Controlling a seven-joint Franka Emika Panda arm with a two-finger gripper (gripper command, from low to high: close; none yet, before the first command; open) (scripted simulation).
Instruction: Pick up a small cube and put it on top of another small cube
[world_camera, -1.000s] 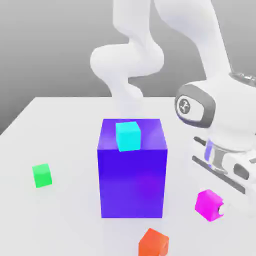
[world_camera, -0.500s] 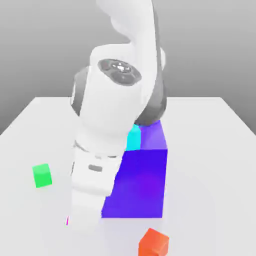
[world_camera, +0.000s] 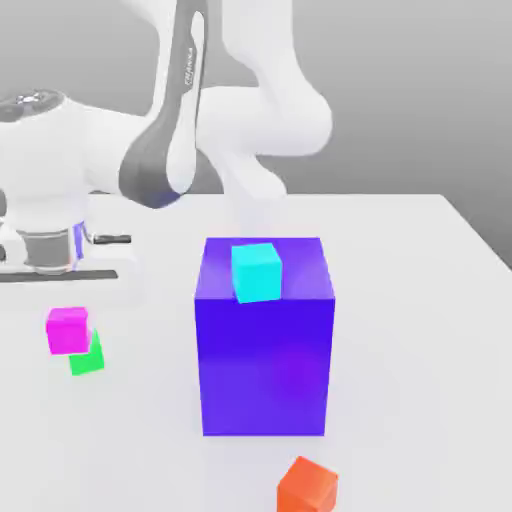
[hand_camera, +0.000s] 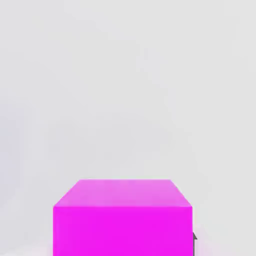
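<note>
Step in hand: carry-over to the stack — the pink cube (world_camera: 67, 330) hangs above the green cube (world_camera: 90, 357), lapping over its upper left corner in the exterior view, at that view's left.
Claw: closed on the pink cube; its fingers are hidden under the white hand, and the cube hangs just below the hand, clear of the tabletop (world_camera: 400, 300).
Pink cube, hand view: (hand_camera: 122, 217) sits square and level in the grip, with pale tabletop beyond it.
Green cube: on the tabletop, partly covered by the pink one in the exterior view; whether the two touch I cannot tell.
Alignment: the pink cube looks offset up and to the exterior view's left of the green one — part of that may be height rather than sideways error.
How to do it well: centre first, then lower straight down; keep the faces parallel to the green cube's so the edges match.
Release: open only once the pink cube rests flat on green; a drop from above could bounce or skew it.
Retreat: lift straight up, no sideways drag.
Risk: nudging the green cube with a finger on the way down.
Others: blue block (world_camera: 265, 340) with cyan cube (world_camera: 256, 271) on top, and orange cube (world_camera: 307, 486), all well apart.
</note>
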